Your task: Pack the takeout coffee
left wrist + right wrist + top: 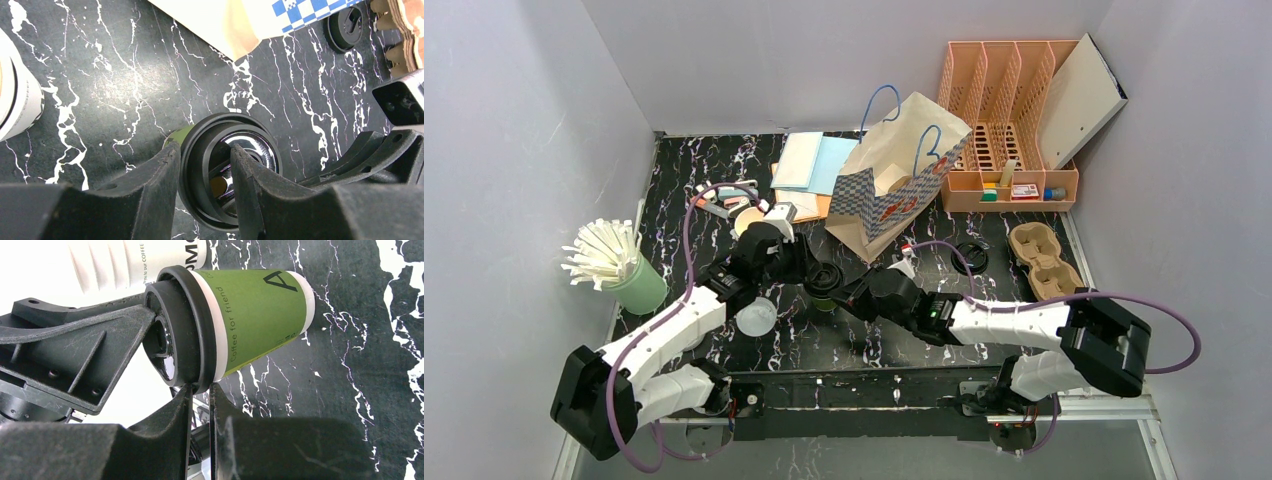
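Green takeout coffee, black lid pinched at its rim by left fingers and right fingers.

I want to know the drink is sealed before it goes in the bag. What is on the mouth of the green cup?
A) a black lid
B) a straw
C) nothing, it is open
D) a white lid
A: the right wrist view shows a black lid seated over the rim of the green cup.

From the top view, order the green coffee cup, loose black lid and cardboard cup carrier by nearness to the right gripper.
1. green coffee cup: in the jaws of the right gripper.
2. loose black lid: off to the right.
3. cardboard cup carrier: farther right, by the wall.
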Action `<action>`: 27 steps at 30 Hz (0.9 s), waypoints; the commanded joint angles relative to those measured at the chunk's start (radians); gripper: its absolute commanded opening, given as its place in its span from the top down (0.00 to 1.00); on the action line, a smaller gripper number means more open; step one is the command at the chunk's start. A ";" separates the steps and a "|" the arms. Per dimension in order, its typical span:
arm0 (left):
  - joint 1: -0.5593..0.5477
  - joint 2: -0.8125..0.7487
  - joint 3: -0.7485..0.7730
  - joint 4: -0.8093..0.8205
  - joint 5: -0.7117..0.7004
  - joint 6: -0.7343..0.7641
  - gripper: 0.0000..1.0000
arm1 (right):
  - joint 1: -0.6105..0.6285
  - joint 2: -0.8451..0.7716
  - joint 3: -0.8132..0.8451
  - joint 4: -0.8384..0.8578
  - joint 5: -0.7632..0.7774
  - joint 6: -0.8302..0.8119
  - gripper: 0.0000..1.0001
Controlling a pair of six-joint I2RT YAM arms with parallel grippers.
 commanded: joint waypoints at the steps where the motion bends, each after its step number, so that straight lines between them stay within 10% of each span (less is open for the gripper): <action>1: -0.014 0.003 -0.080 -0.168 0.021 -0.024 0.62 | -0.031 0.090 -0.033 -0.242 0.102 -0.070 0.90; 27: -0.015 -0.020 -0.147 -0.120 0.021 -0.075 0.63 | -0.035 0.194 -0.030 -0.311 0.059 -0.042 0.90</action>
